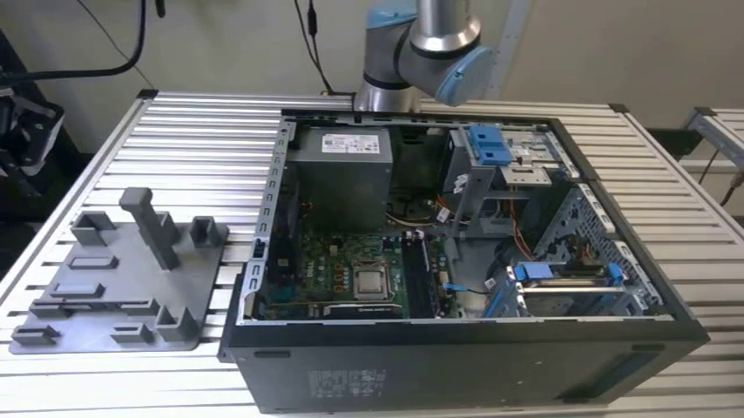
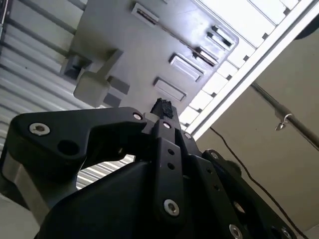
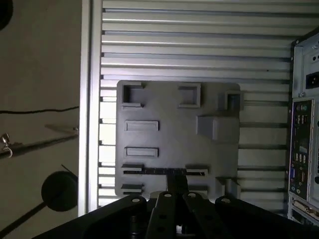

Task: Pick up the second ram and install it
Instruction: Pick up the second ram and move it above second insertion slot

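Note:
The second ram [image 3: 154, 171] is a thin dark stick standing on edge between two slotted posts near one edge of the grey holder tray [image 3: 169, 134]. In the exterior view the tray [image 1: 128, 270] lies on the slatted table at the exterior view's left. My gripper [image 3: 175, 186] hangs well above the tray, roughly over the ram, with its dark fingers closed together and nothing between them. In the second wrist view the gripper [image 2: 162, 107] has its fingertips meeting in front of the tray [image 2: 129, 55].
An open computer case [image 1: 465, 348] lies beside the tray, its motherboard [image 1: 348, 270] facing up. Its rear port panel [image 3: 304, 124] shows in the first wrist view. The arm's base [image 1: 419, 43] stands behind the case. A tall post [image 1: 152, 226] rises from the tray.

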Robot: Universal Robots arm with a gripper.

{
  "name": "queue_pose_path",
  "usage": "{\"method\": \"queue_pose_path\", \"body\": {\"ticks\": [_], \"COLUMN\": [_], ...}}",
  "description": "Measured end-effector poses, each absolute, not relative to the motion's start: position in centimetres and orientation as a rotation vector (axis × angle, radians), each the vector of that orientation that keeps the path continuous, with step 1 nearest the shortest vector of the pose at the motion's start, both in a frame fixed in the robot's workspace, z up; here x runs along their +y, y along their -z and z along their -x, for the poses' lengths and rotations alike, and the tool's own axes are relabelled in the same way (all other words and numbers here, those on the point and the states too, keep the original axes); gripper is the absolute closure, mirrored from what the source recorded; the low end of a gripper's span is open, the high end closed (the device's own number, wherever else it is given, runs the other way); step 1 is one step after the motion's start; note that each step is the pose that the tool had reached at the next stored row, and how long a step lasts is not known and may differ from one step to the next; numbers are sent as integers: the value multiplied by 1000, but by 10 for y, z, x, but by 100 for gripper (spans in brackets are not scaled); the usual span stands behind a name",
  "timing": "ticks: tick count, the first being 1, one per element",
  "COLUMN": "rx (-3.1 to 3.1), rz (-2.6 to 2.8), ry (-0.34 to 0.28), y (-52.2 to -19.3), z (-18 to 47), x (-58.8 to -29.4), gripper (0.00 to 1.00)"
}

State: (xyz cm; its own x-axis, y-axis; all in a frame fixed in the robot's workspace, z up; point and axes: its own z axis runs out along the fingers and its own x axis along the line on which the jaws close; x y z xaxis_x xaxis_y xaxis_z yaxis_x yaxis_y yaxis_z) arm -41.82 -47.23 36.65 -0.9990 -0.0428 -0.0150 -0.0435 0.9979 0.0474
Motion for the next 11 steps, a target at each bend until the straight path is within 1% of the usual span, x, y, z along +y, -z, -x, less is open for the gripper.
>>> {"method": "queue_pose_path", "body": {"ticks": [11], "rx": [3108], "rz": [379], "ry": [-76], "y": [-366], "z": [418], "x": [-472], "gripper": [89]}}
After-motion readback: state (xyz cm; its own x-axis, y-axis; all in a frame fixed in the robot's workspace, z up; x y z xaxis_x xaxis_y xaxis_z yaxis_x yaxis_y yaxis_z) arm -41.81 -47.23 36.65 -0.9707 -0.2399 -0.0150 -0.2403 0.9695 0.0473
